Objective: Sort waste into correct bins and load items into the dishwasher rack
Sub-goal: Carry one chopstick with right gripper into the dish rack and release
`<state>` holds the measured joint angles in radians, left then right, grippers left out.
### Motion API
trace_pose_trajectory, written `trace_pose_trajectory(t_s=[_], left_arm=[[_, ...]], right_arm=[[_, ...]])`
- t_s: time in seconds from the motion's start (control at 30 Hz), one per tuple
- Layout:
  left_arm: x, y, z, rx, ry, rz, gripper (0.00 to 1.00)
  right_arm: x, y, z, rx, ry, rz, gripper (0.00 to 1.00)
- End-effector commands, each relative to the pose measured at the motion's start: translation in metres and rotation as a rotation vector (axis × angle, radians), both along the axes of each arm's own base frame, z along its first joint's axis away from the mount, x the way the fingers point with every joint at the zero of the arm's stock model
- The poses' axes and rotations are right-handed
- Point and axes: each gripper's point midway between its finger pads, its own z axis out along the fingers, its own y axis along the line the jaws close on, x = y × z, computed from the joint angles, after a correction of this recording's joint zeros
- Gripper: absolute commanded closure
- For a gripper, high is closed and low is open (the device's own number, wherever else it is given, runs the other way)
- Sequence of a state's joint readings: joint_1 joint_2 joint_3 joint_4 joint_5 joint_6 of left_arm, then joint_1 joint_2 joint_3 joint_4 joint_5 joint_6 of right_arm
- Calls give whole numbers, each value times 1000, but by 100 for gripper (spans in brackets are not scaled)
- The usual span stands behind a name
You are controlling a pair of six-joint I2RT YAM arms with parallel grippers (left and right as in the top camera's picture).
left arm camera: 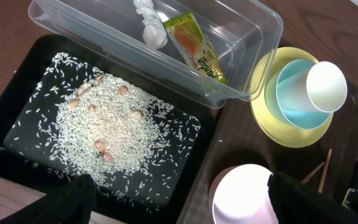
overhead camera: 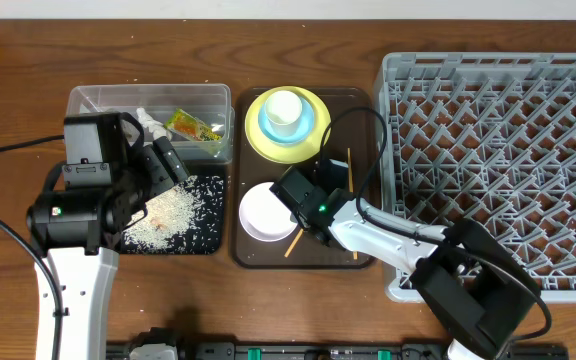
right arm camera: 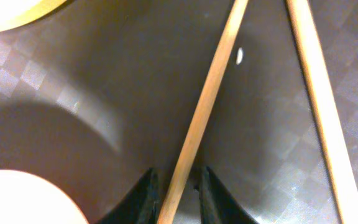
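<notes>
From overhead, the left gripper point(overhead camera: 168, 160) hovered where the clear tub point(overhead camera: 98, 100) met the black tray point(overhead camera: 213, 240). The snack wrapper point(overhead camera: 193, 127) and paper scrap point(overhead camera: 151, 122) lay inside the tub, and the rice point(overhead camera: 173, 215) was heaped on the black tray. The right gripper point(overhead camera: 303, 200) sat low over the brown serving tray point(overhead camera: 253, 255), just right of the white bowl point(overhead camera: 263, 212). One chopstick point(overhead camera: 351, 205) lay to its right, and the grey rack point(overhead camera: 498, 150) stood further right. At the tray's far end the white cup point(overhead camera: 283, 112) sat in the blue bowl point(overhead camera: 311, 125) on the yellow plate point(overhead camera: 258, 130). In the left wrist view the left gripper point(left arm camera: 180, 183) had its jaws spread wide with nothing between them, above the rice point(left arm camera: 104, 134) and the white bowl point(left arm camera: 241, 196). The snack wrapper point(left arm camera: 197, 50) and paper scrap point(left arm camera: 151, 25) rested in the clear tub point(left arm camera: 253, 68). In the right wrist view the right gripper point(right arm camera: 176, 193) had its fingers point(right arm camera: 145, 199) closely flanking one chopstick point(right arm camera: 197, 124) lying on the brown serving tray point(right arm camera: 104, 74). Whether they pinched it could not be told. The second chopstick point(right arm camera: 316, 106) lay apart to the right, with a stray grain point(right arm camera: 240, 56) between the two.
</notes>
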<state>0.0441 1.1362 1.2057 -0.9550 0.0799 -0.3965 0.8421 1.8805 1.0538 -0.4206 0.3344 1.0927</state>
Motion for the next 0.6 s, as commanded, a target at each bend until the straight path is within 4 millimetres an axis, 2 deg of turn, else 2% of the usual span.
trace_pose_trajectory(t_s=[0.0,0.13,0.27,0.43,0.53,0.57], left_arm=[[-1,0,-2,-6,7,3,9],[-1,0,-2,-6,7,3,9],[-1,0,-2,-6,7,3,9],[-1,0,-2,-6,7,2,9],[-1,0,-2,-6,7,3,9],[-1,0,-2,-6,7,3,9]], right_arm=[[-6,-9,-19,-46,31,-22,93],[-3,-15,-16,-68,16,-35,98],[1,-27,-10,-103,10,-32,99],[6,-30,0,-123,-2,28,99],[12,-26,18,-111,-43,63,99],[14,-25,30,-109,-69,86,99]])
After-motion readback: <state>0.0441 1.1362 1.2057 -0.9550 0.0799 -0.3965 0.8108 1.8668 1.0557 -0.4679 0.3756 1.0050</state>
